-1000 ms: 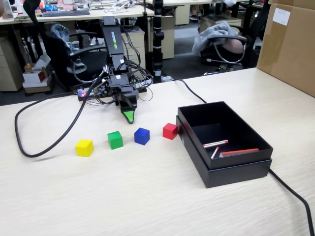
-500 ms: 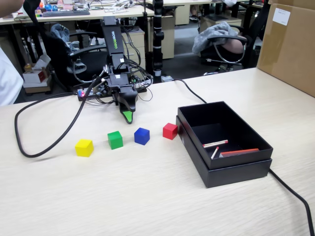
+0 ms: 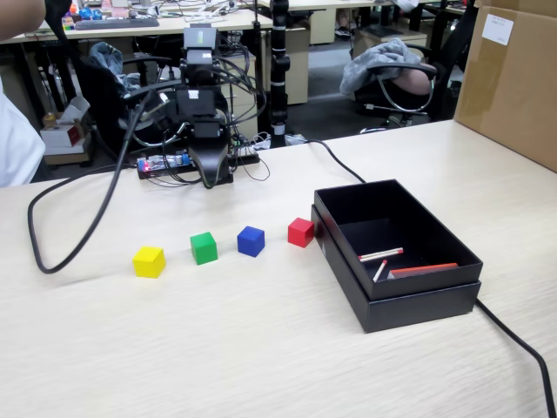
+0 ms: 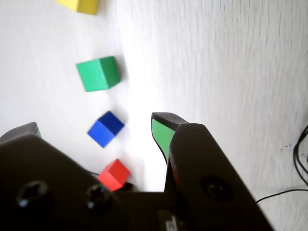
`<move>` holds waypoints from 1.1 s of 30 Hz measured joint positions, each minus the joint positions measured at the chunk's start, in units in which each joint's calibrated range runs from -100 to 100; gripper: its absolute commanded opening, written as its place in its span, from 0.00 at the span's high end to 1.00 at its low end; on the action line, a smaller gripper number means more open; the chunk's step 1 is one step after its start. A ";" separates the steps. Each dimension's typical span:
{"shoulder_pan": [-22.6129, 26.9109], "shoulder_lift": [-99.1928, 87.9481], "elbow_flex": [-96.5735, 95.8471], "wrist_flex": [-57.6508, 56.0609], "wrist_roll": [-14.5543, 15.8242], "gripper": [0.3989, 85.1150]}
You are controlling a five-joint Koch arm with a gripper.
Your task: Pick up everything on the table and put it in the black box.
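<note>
Fixed view: the yellow cube (image 3: 149,261), green cube (image 3: 203,247), blue cube (image 3: 251,240) and red cube (image 3: 300,232) line up left of centre on the tabletop (image 3: 218,348), ready for picking; the black box (image 3: 396,252) waits right, holding only sticks. The arm points its hand down.

Wrist view: the hand (image 4: 94,126) gapes empty above the cubes; its left tip is mostly cut off.

yellow cube (image 4: 81,5) cropped by wrist view's top edge, red cube (image 4: 113,174) partly behind end effector (image 4: 94,126)

You see four cubes (image 3: 251,240) in a row on the bench (image 3: 218,340), the box (image 3: 396,252) just right of them.
</note>
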 measured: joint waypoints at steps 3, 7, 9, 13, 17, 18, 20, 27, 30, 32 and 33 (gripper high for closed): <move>-2.30 10.74 11.96 -4.18 -1.27 0.46; -6.11 25.76 23.28 -5.57 -3.42 0.46; -8.21 33.01 25.56 -5.57 -4.64 0.46; -11.82 46.60 30.12 -5.57 -6.69 0.46; -13.19 60.32 34.87 -5.50 -7.62 0.46; -13.19 60.45 34.96 -5.50 -7.57 0.46; -13.14 63.95 35.69 -5.50 -7.47 0.46; -11.33 71.59 38.25 -5.50 -6.20 0.46; -10.84 74.69 40.99 -5.50 -5.57 0.46; -10.50 76.12 42.72 -5.50 -5.27 0.46; -10.35 76.76 43.27 -5.50 -5.13 0.46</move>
